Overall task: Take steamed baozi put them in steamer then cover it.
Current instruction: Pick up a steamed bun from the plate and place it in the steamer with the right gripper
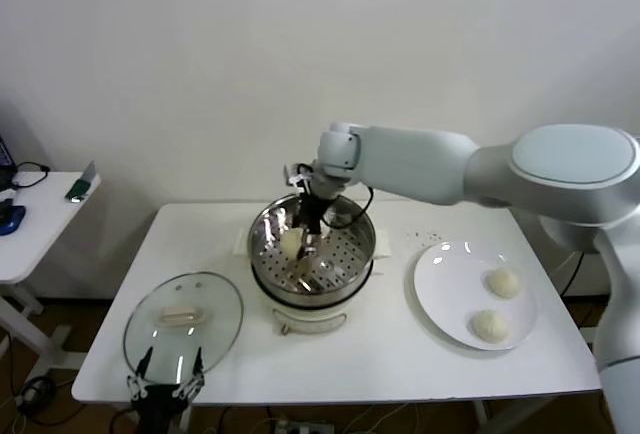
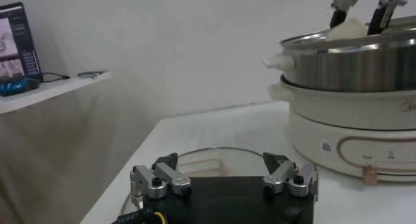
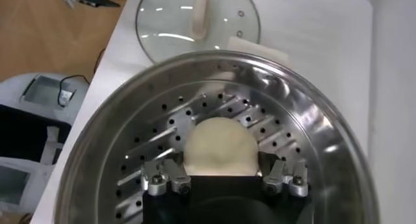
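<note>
Head view looks down from afar; both wrist views sit close, sharing the steamer (image 1: 312,254)

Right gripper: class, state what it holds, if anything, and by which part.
The right gripper has a baozi between its fingers, by its two sides, over the steamer tray. It grips the baozi.

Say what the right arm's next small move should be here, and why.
Probably lower the baozi onto the tray, then open a bit wider. The right gripper is inside the steamer with its fingers either side of a baozi held above the perforated tray. Two buns wait on the plate; the left gripper idles open by the cover.
</note>
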Available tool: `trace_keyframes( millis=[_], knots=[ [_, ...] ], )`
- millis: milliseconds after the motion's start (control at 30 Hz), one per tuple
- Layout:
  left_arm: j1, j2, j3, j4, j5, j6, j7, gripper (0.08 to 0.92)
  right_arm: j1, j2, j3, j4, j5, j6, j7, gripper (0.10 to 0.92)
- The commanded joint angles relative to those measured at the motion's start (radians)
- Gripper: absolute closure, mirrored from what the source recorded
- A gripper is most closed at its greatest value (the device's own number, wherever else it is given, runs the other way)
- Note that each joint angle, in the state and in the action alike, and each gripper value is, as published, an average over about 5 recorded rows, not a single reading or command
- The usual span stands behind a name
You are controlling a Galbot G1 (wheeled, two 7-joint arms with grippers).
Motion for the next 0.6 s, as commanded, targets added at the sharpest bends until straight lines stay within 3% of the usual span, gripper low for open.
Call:
trace_keyframes(
  millis=[33,167,367,600],
  knots=[
    [-0.004,0.002,-0.001,0.005,-0.003,-0.001,0.0,0.177,-0.044,0.079,-0.02,-0.079,0.0,0.003,0.004,0.287],
    [-0.005,0.003,-0.002,0.012,-0.005,-0.003,-0.001,0.177,-0.05,0.09,-0.028,-0.101,-0.007,0.008,0.003,0.285],
    [-0.011,0.0,-0.002,0.02,-0.006,-0.002,-0.001,0.177,-0.052,0.092,-0.025,-0.098,-0.018,0.005,0.01,0.219],
    [-0.013,-0.004,-0.004,0.016,-0.005,-0.001,-0.001,0.177,0.022,0.008,-0.025,-0.013,-0.016,0.005,-0.007,0.203]
  ],
)
